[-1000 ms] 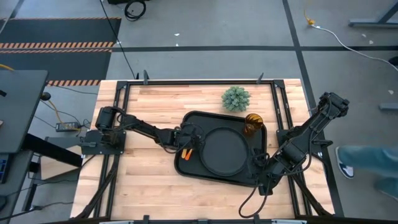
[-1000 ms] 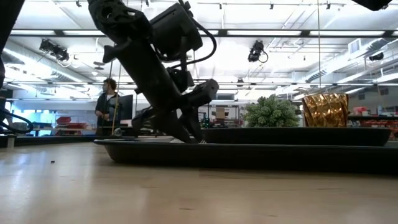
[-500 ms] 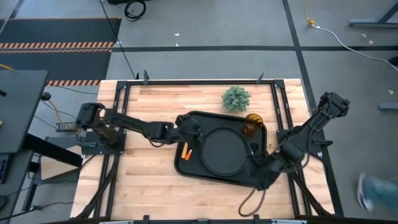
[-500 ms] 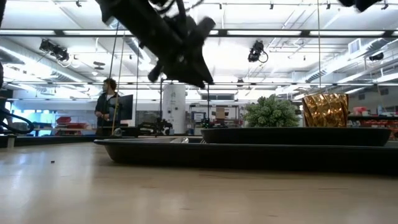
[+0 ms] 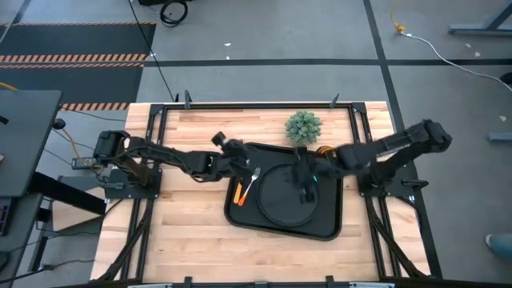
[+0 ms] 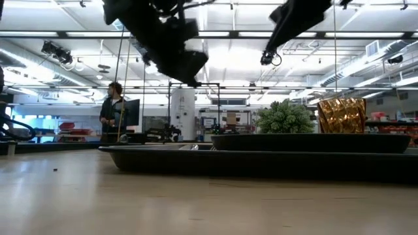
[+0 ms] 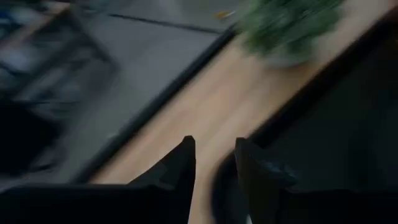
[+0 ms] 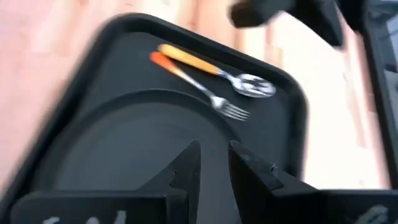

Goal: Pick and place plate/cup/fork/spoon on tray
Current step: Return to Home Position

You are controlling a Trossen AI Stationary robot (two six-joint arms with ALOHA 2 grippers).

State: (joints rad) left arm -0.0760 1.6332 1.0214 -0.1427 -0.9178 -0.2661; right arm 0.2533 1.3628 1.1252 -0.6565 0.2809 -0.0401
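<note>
The black tray lies mid-table with the round black plate on it. The fork and the spoon, both orange-handled, lie side by side on the tray's left part. The amber cup stands at the tray's far right corner, mostly hidden by my right arm in the high view. My left gripper hovers above the tray's far left corner, fingers close together and empty. My right gripper hovers above the plate, fingers close together and empty.
A fuzzy green plant ball stands on the table just beyond the tray's far edge. Bare wood lies to the tray's left and along the near edge. A person stands in the room far behind the table.
My left gripper has risen from the tray's left part, where it was down beside the fork, and has drawn back toward the far left corner of the tray. My right gripper has swung from the tray's near right corner up and over the plate.
</note>
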